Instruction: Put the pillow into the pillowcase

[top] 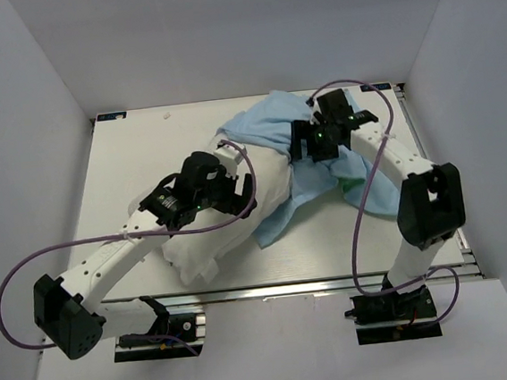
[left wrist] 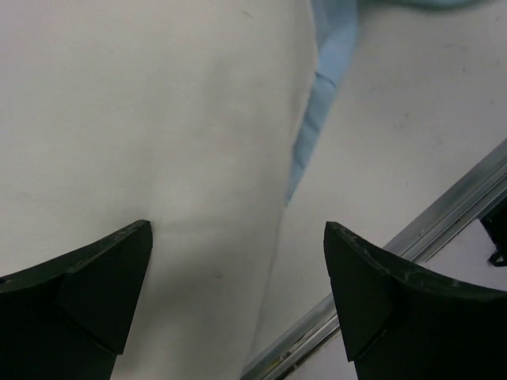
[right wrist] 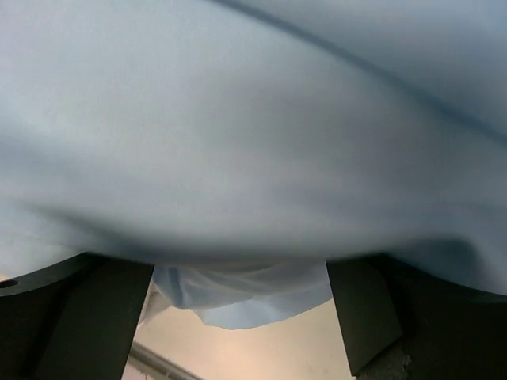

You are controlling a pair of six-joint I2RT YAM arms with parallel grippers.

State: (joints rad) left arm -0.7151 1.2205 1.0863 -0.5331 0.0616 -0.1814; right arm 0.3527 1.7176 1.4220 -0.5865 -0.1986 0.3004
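At the table's [top: 142, 156] centre, the pillow [top: 213, 239] lies with its one o'clock end under the pillowcase [top: 261, 126]. The left gripper [left wrist: 238, 237] hovers wide open and empty above the pillow. The right gripper [right wrist: 240, 269], fingers [right wrist: 103, 317] spread, props up pillowcase cloth, seemingly to hold its mouth open.

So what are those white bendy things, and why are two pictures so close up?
Those are robot arms, a left arm and a right arm, bolted to a table. The big picture looks down from above them. The other two come from little cameras on each wrist, so everything looks close up. A white pillow lies on the table, with a light blue pillowcase bunched at its far end. The left end effector is open over the pillow's edge, holding nothing. The right end effector has its fingers apart too, with the blue cloth draped over them.
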